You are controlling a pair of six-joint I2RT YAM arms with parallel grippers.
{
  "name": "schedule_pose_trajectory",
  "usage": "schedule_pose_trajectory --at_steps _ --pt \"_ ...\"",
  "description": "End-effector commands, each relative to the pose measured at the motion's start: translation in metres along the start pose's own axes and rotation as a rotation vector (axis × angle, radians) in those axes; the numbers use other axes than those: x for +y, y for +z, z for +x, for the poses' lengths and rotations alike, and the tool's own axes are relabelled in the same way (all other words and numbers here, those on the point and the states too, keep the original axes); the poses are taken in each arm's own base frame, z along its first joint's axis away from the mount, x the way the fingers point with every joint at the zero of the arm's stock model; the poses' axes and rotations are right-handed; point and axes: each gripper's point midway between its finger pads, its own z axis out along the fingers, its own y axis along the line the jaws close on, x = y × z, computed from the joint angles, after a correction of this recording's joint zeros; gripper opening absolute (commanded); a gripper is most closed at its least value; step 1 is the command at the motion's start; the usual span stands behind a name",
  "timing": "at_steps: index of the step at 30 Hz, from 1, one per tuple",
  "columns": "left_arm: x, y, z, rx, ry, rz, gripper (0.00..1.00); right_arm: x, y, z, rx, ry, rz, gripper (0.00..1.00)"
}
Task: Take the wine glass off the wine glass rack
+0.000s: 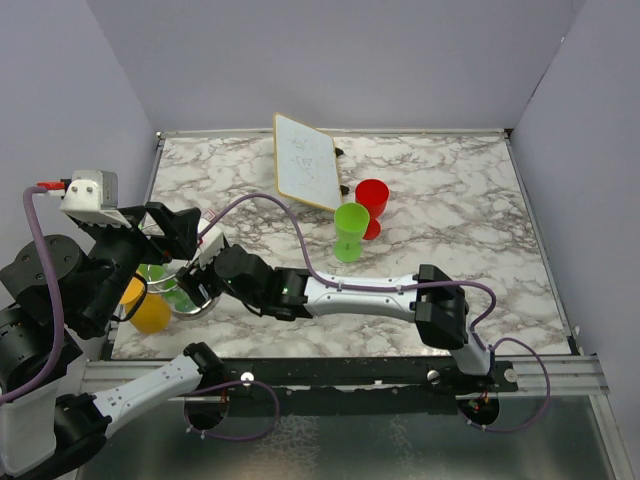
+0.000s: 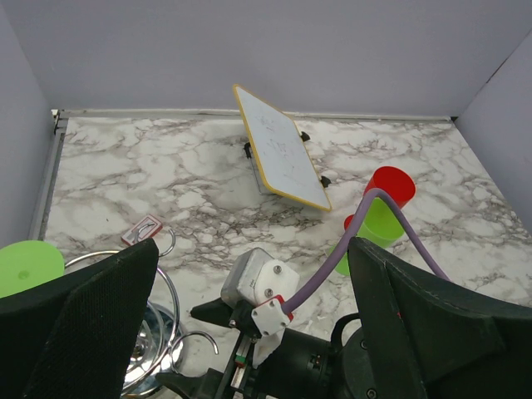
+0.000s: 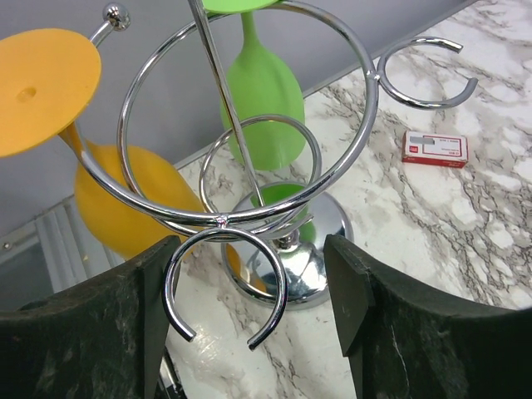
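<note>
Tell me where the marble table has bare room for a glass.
Free: right side of the marble table, beyond the red plastic glass; the far-left corner, left of the white tilted board. Crowded: near left, around the shiny chrome rack.

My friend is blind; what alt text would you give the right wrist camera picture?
A shiny chrome wine glass rack on a marble table holds an orange wine glass and a green wine glass, both hanging upside down. The right gripper stands open at the bottom, its black fingers framing an empty wire hook.
</note>
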Motion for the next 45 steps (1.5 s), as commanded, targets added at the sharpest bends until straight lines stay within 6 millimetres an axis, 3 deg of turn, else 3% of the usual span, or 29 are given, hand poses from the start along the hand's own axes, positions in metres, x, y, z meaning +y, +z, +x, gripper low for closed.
schedule_pose_trajectory --at_steps 1,15,45 --pt "-0.001 0.000 0.000 -0.002 -0.009 0.004 0.99 -0.009 0.001 -0.010 -0.033 -0.043 0.060 0.69" --pt "-0.002 0.000 -0.001 -0.001 -0.015 0.008 0.99 -0.022 -0.005 -0.019 -0.063 -0.083 0.098 0.67" --pt "-0.010 0.006 -0.003 0.000 -0.014 0.027 0.99 -0.081 -0.004 -0.030 -0.088 -0.085 0.147 0.67"
